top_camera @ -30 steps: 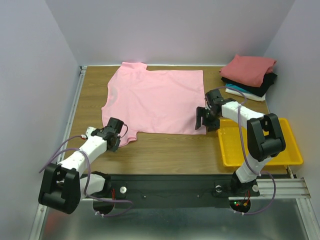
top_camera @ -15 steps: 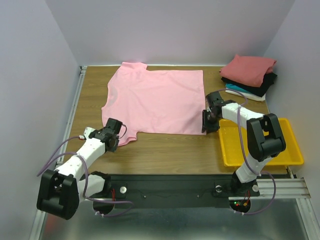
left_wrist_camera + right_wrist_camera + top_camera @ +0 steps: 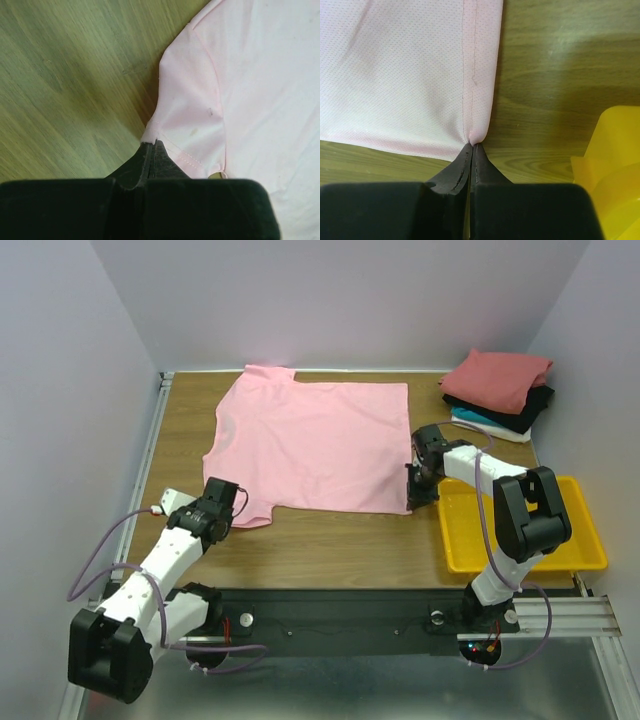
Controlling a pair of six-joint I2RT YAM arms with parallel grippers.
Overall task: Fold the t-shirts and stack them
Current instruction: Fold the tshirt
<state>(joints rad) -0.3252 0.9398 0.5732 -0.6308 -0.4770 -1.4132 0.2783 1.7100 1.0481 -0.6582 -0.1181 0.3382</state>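
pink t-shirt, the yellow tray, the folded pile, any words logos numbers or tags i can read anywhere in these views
No readable text in any view.
The pink t-shirt: plain cloth, no print, logo or tag showing, also in both wrist close-ups.
The yellow tray: no marking visible.
The folded stack: no lettering visible; its hidden faces cannot be checked.

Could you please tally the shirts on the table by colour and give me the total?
pink shirt, spread flat: 1
red shirt, top of the folded pile: 1
black shirt, under it: 1
teal shirt, lower still: 1
Total: 4 shirts. A white edge at the pile's bottom may be a fifth; I cannot tell.
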